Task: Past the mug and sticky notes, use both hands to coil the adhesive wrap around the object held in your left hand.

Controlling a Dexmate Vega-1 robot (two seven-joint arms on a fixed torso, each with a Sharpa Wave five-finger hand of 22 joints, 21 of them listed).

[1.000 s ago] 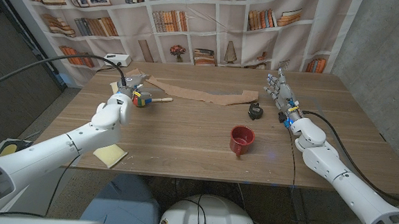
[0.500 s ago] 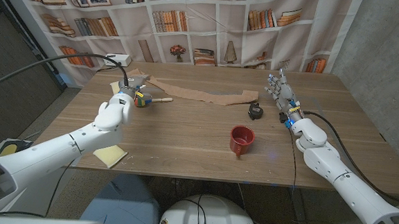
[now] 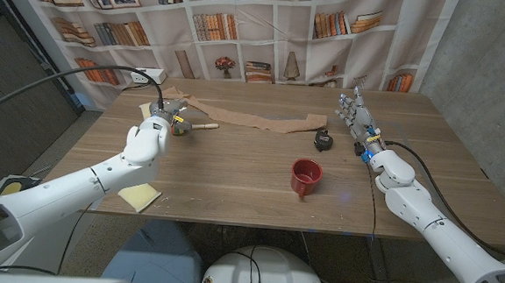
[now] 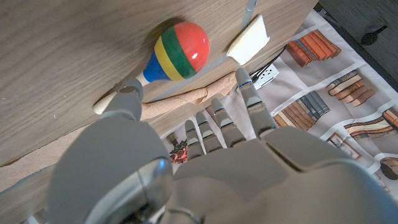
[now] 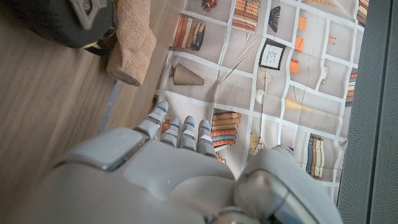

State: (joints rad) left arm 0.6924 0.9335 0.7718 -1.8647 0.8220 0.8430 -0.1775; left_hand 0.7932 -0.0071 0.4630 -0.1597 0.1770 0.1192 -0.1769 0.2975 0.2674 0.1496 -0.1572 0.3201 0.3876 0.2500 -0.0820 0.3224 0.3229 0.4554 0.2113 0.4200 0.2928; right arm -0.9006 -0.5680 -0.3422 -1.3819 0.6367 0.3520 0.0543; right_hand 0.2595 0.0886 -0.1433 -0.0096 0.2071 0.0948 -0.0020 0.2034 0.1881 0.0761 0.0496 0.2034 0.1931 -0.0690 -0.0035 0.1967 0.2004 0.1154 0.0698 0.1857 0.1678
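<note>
Left hand (image 3: pixel 148 133) covers most of the maraca (image 3: pixel 183 125) from the head cam, and I can't tell if it's actually gripping it. One tan wrap strip (image 3: pixel 254 120) lies beyond one red mug (image 3: pixel 306 175) and one sticky-note pad (image 3: pixel 138 194). Right hand (image 3: pixel 357 120) stands with fingers apart, holding nothing.

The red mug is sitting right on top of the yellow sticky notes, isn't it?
No. In the head view the red mug stands on the bare wooden table toward the robot's right, well apart from the yellow sticky notes, which lie near the front edge on the robot's left. It is red, and they are yellow.
</note>
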